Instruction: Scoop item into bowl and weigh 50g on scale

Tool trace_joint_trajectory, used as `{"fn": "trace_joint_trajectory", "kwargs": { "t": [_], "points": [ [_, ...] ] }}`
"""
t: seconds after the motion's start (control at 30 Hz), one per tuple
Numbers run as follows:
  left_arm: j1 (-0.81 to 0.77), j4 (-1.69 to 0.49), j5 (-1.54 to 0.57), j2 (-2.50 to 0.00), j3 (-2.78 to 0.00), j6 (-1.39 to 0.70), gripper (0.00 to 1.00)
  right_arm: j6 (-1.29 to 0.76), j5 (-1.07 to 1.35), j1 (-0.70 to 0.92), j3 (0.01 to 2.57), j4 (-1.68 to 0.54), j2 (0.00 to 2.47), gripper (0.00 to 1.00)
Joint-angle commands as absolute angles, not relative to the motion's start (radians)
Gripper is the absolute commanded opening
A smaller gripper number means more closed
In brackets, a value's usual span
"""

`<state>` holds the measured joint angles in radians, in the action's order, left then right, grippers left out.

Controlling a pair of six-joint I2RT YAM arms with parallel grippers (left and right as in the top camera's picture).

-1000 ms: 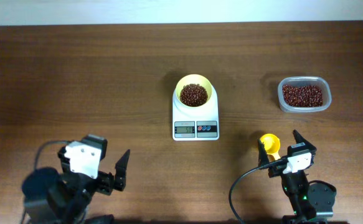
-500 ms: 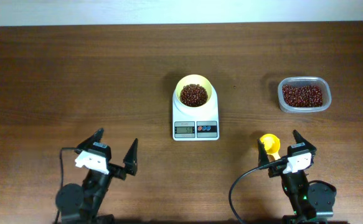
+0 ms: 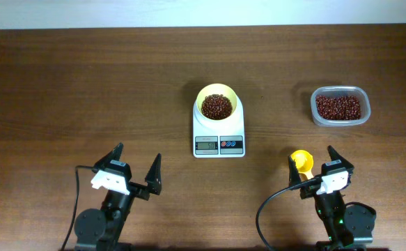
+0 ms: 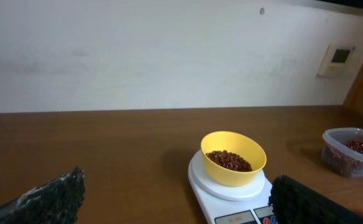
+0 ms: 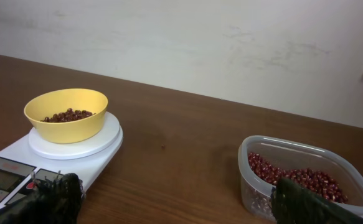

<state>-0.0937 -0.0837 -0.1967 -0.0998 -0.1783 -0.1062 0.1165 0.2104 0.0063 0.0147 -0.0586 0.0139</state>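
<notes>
The bowl [image 3: 218,104] of beans [image 3: 216,106] is seated on the scale [image 3: 219,136], mid bench [image 3: 84,84], so contents are weighed. The left gripper [image 3: 136,162] and right gripper [image 3: 313,167] are spread empty, well apart from it, presumably to leave the reading undisturbed.

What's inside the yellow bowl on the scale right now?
Dark red-brown beans fill the middle of the bowl, with bare yellow wall showing above them. They cover its bottom, so their depth cannot be seen.

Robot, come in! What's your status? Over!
Left hand and right hand open, empty. Small red-brown beans in round pale-yellow plastic bowl on white digital scale. Nothing blocking.
</notes>
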Motion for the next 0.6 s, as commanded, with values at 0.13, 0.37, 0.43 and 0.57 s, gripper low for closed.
{"fn": "trace_joint_trajectory", "kwargs": {
  "t": [0.13, 0.37, 0.43, 0.57],
  "points": [
    [-0.097, -0.126, -0.139, -0.005, -0.174, -0.063, 0.99, 0.123, 0.224, 0.012, 0.006, -0.059, 0.004, 0.99],
    [-0.097, -0.234, -0.08, -0.005, -0.162, -0.052, 0.99, 0.123, 0.224, 0.012, 0.006, -0.059, 0.004, 0.99],
    [-0.097, -0.237, -0.058, -0.005, -0.162, -0.051, 0.99, 0.123, 0.224, 0.012, 0.006, -0.059, 0.004, 0.99],
    [-0.097, -0.247, -0.056, -0.005, -0.13, -0.044, 0.99, 0.123, 0.224, 0.012, 0.006, -0.059, 0.004, 0.99]
  ]
}}
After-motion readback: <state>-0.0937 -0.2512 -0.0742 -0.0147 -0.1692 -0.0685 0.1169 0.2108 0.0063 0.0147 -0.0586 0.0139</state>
